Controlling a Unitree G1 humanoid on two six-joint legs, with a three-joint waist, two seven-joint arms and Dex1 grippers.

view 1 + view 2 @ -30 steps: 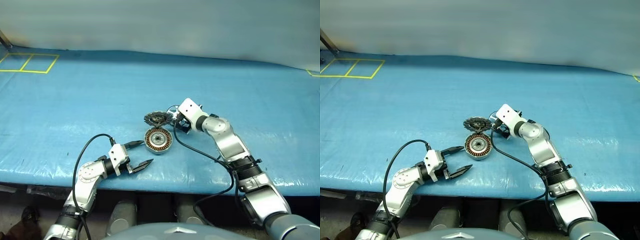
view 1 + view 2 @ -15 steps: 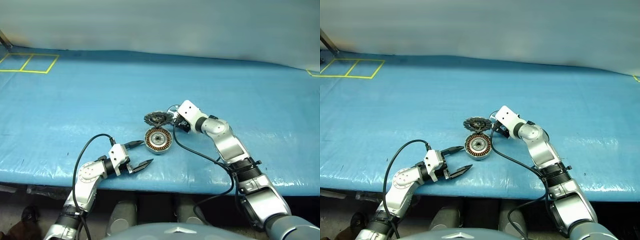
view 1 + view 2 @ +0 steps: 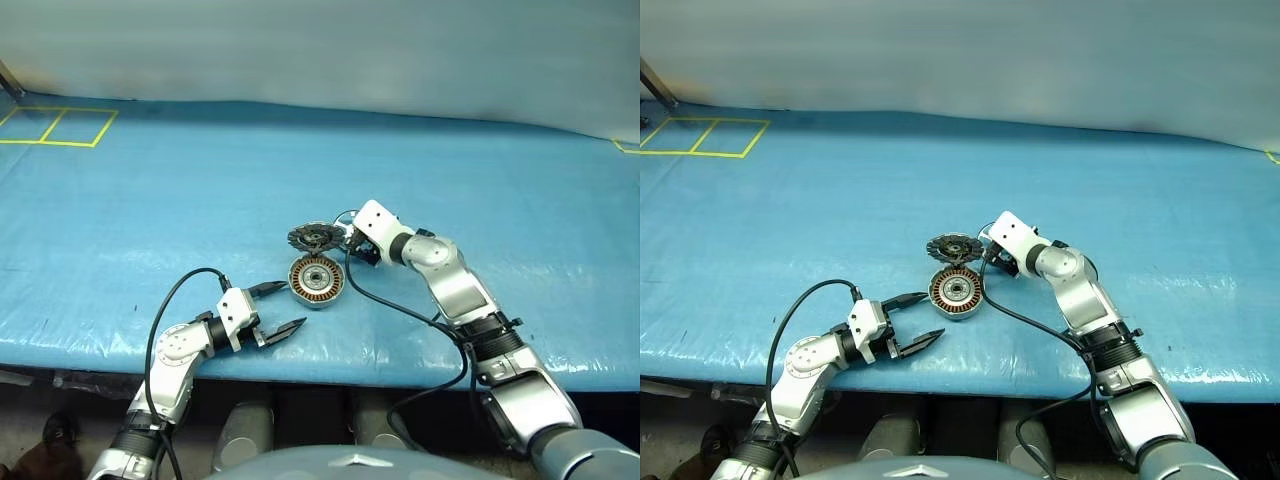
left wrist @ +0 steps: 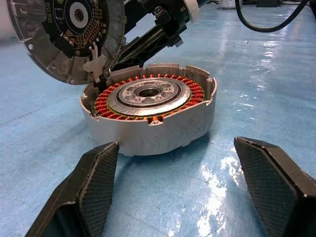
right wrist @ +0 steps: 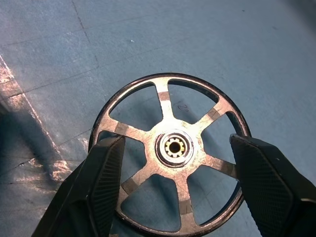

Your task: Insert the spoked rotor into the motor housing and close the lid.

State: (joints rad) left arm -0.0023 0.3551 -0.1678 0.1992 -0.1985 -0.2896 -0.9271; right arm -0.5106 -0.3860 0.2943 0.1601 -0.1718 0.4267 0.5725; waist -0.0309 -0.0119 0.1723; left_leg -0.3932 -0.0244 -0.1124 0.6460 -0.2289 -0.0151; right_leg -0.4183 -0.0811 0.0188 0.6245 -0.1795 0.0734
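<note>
Open wide, the left gripper [image 3: 291,305] hovers low over the blue sheet [image 3: 150,200] near the table's front edge, its two black fingers [image 4: 96,177] spread and aimed at the housing [image 4: 148,131], with a bare strip of sheet between them and its wall. The right gripper [image 3: 352,238] sits behind the housing, and in the right wrist view its fingers close in on the rotor [image 5: 174,146] from both sides of the rim, but it does not grip the rotor yet. The rotor is a thin black-edged silver ring with six flat spokes, open gaps between them, and a small hub with a toothed brass-coloured bore; it faces the wrist camera squarely, with blue sheet showing through the gaps. The housing lies flat near the middle of the table, a shallow silver-grey round case with a notched wall, a ring of copper-orange windings inside and a bright metal hub with a dark centre hole. The lid [image 4: 64,29] stands tilted at the housing's far side, its lower edge at the housing's rim; its pale face, with a dark circuit ring and notched rim, looks toward the front, and the head views show this same face. So the lid stands up at the housing's far edge, between the right gripper and the windings. A black cable [image 3: 400,305] loops along the right arm, passing just beside the housing. Yellow tape squares [image 3: 60,125] mark the far left corner, well apart.
</note>
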